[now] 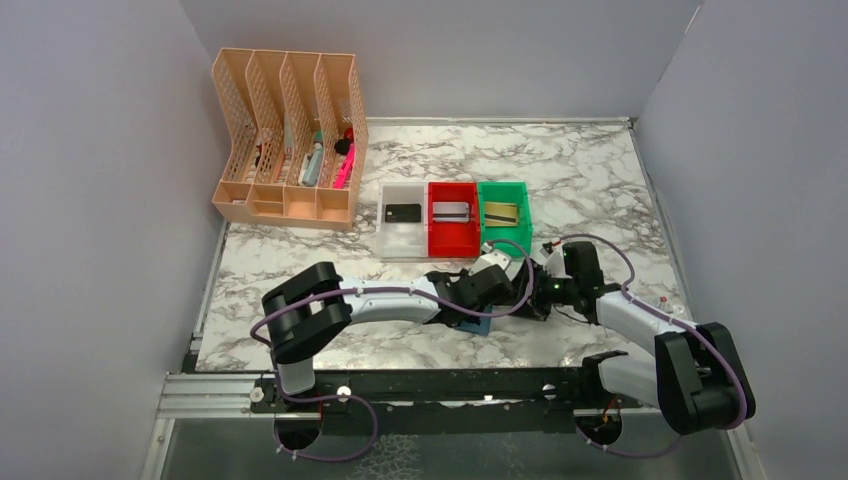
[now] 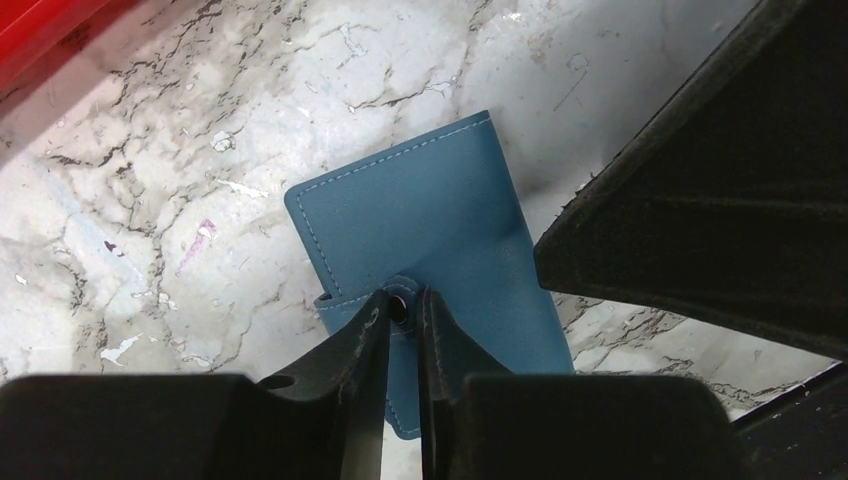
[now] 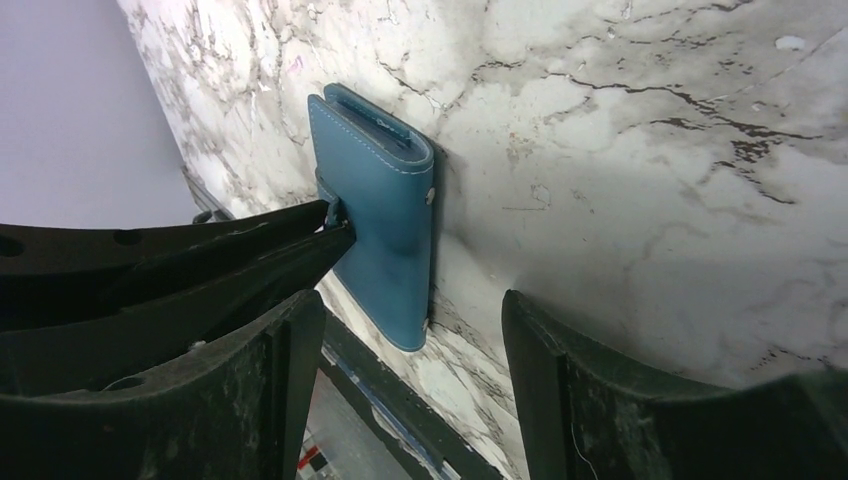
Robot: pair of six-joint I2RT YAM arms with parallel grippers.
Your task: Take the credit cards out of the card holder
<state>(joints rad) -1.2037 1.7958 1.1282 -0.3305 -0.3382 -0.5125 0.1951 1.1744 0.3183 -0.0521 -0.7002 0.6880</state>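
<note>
**Left claw pinches the wallet's snap tab; right claw stands open beside it**

A black rail point(image 1: 420, 385) runs along the near edge, behind both claws. Past it lies a white table point(image 1: 590, 180) with grey marble veining, closed in by plain grey walls point(image 1: 100, 150) on three sides.

Just beyond the claws, three small bins sit side by side. The white bin point(image 1: 400, 240) holds a black card point(image 1: 402, 212), the red bin point(image 1: 452, 238) a grey card point(image 1: 452, 211), and the green bin point(image 1: 505, 235) a gold card point(image 1: 501, 212). Farther off, beyond and to the left of the left claw, a peach mesh rack point(image 1: 290, 140) stands against the back corner.

The blue wallet point(image 2: 420, 210) lies folded on the table, right under the left claw point(image 2: 403, 305). That claw's fingers are drawn almost together, nipping the wallet's snap tab between their tips. The rest of the wallet reaches away ahead of it.

The right claw point(image 3: 410, 310) is spread wide and grips nothing. The wallet lies just ahead of its fingers, a little to their left, and the left claw's fingers reach the tab from that side.
</note>
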